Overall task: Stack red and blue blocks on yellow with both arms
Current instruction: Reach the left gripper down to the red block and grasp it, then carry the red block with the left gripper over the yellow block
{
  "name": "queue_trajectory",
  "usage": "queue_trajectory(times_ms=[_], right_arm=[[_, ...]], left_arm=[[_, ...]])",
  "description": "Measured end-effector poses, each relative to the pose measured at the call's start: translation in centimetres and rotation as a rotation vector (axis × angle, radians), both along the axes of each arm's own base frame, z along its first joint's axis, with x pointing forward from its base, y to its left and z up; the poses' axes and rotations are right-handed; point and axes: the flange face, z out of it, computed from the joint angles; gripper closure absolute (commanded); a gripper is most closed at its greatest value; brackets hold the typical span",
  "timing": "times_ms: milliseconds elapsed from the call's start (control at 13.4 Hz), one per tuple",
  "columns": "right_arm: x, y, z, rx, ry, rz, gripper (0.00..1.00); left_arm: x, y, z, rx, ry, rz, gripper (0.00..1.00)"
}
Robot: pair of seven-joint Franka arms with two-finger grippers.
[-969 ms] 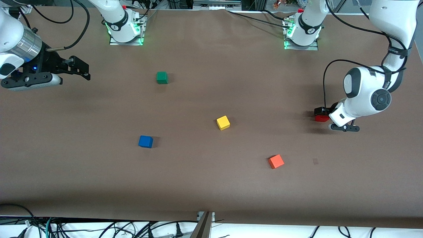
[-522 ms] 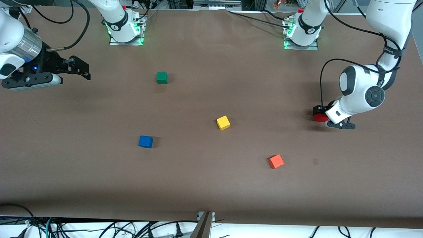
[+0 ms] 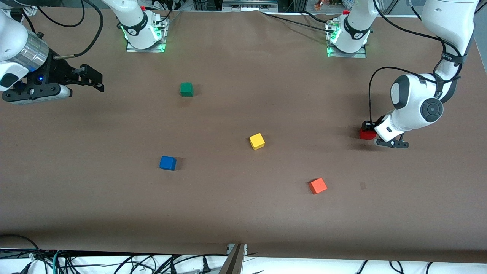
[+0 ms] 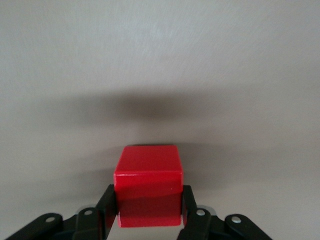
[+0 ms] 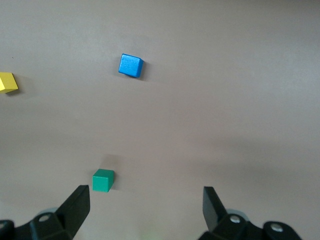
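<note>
The red block [image 3: 366, 134] sits low at the table toward the left arm's end, and my left gripper [image 3: 368, 130] is shut on it. In the left wrist view the black fingers [image 4: 106, 210] press both sides of the red block [image 4: 148, 175]. The blue block [image 3: 167, 163] lies on the table toward the right arm's end, nearer the front camera than the yellow block [image 3: 257, 141] at mid-table. My right gripper [image 3: 93, 80] hangs open and empty above the right arm's end, where that arm waits. Its wrist view shows the blue block [image 5: 131, 65] and the yellow block [image 5: 7, 82].
A green cube [image 3: 186, 89] stands closer to the robots' bases than the yellow block; it also shows in the right wrist view as a green cube [image 5: 103, 180]. An orange-red cube [image 3: 317, 186] lies nearer the front camera. The brown table [image 3: 243, 213] carries only these cubes.
My left gripper has closed its fingers onto the red block, and the left arm has shifted slightly. The right arm and the other cubes have not moved.
</note>
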Motion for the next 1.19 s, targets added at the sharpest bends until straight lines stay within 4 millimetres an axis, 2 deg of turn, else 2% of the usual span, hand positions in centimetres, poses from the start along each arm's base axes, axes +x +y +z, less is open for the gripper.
queue_trajectory(times_ms=[149, 373, 522, 596, 745, 894, 969, 1192], right_arm=[[0.0, 0.0, 0.0, 0.000, 0.000, 0.000, 0.00], [0.0, 0.0, 0.0, 0.000, 0.000, 0.000, 0.00], [0.0, 0.0, 0.0, 0.000, 0.000, 0.000, 0.00], [0.0, 0.0, 0.0, 0.000, 0.000, -0.001, 0.00], [0.0, 0.0, 0.0, 0.000, -0.001, -0.001, 0.00], [0.0, 0.0, 0.0, 0.000, -0.001, 0.000, 0.00], [0.0, 0.0, 0.0, 0.000, -0.001, 0.000, 0.00], [0.0, 0.0, 0.0, 0.000, -0.001, 0.000, 0.00]], left_arm=[[2.6, -2.9, 4.1, -0.014, -0.014, -0.048, 0.95], [6.2, -8.8, 11.1, -0.026, -0.038, -0.046, 0.94], [7.0, -14.7, 14.1, -0.035, -0.052, -0.016, 0.94], [7.0, -18.6, 15.1, -0.036, -0.061, 0.034, 0.94], [6.5, -26.6, 15.8, -0.041, -0.065, 0.136, 0.94], [5.5, -33.4, 14.9, -0.046, -0.050, 0.197, 0.94], [5.3, -35.7, 14.3, -0.048, -0.041, 0.224, 0.94], [5.4, -39.3, 11.8, -0.050, -0.012, 0.283, 0.94]])
